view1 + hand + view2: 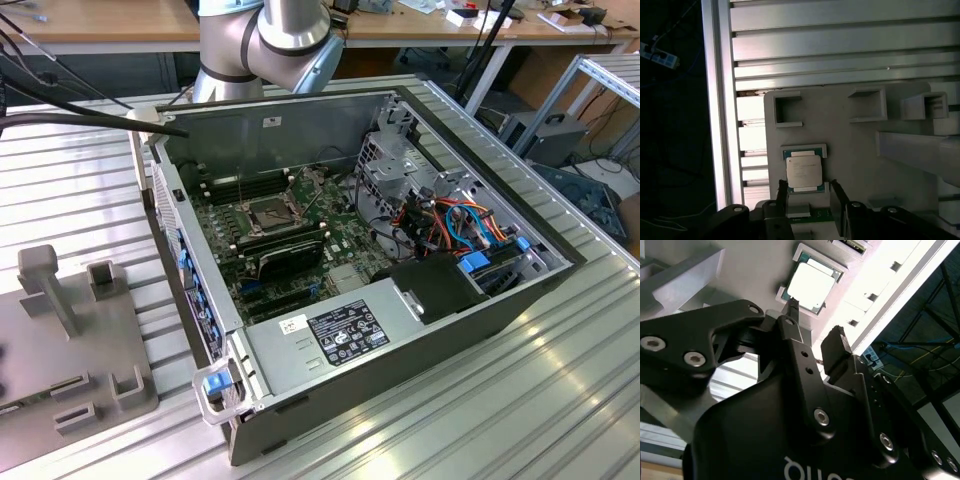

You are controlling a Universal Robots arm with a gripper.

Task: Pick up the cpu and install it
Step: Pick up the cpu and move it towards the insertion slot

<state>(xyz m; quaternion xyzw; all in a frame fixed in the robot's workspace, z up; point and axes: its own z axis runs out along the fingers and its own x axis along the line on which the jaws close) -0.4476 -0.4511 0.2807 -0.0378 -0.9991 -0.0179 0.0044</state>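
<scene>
cpu [803, 171]: lies flat in its nest on the fixture plate [855, 155], metal top up, not gripped
gripper [808, 192]: jaws partly open, holding nothing, poised well above the fixture plate near the cpu's edge
socket [270, 213]: in the computer case [480, 320] beside the fixture plate, apparently vacant
progress: approach only; grasp, transfer and seating remain outstanding

The cpu [803, 170] lies flat in a recess of the grey fixture plate [855, 150]; the claw [809, 199], fingers partly spread, is well above the cpu's level.
</scene>
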